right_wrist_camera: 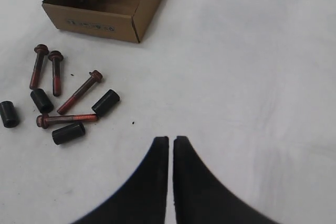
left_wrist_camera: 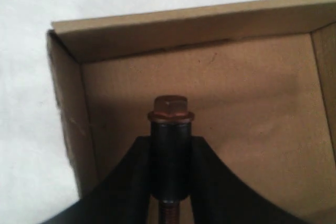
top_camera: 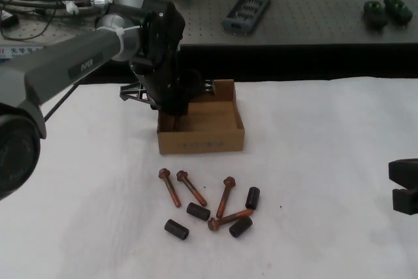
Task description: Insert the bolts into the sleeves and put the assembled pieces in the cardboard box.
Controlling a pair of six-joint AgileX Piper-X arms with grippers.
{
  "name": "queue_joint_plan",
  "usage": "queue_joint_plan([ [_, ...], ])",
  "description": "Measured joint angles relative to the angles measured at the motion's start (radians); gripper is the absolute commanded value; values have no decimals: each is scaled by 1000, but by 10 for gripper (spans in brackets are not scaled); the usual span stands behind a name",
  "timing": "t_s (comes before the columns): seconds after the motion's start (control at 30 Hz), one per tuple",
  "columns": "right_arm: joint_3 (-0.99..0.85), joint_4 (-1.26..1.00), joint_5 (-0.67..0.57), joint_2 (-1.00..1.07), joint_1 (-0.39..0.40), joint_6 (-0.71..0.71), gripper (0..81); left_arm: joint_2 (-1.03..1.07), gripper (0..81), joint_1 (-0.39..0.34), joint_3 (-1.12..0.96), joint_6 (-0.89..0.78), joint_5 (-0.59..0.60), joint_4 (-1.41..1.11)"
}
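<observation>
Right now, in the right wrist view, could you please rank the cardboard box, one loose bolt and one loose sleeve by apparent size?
1. cardboard box: largest, even though it lies farthest from the camera.
2. loose bolt: far smaller.
3. loose sleeve: beside that bolt, shorter but thicker, smallest overall.

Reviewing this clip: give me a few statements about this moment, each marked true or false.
1. The left pincer grips a sleeved bolt over the cardboard box. True.
2. The right pincer holds a bolt. False: it is shut and empty.
3. Four loose bolts lie on the white cloth. True.
4. Every sleeve on the cloth already has a bolt in it. False: four loose sleeves lie there with no bolts in them.
</observation>
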Motion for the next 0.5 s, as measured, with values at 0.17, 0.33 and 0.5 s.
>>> queue_joint_plan([
  [0.17, 0, 0, 0, 0, 0, 0, 38, 0, 5, 0, 0, 0, -1, 0],
  [0.33, 0, 0, 0, 0, 0, 0, 38, 0, 107, 0, 0, 0, -2, 13],
  [0.5, 0, 0, 0, 0, 0, 0, 38, 0, 224, 0, -2, 0, -2, 24],
])
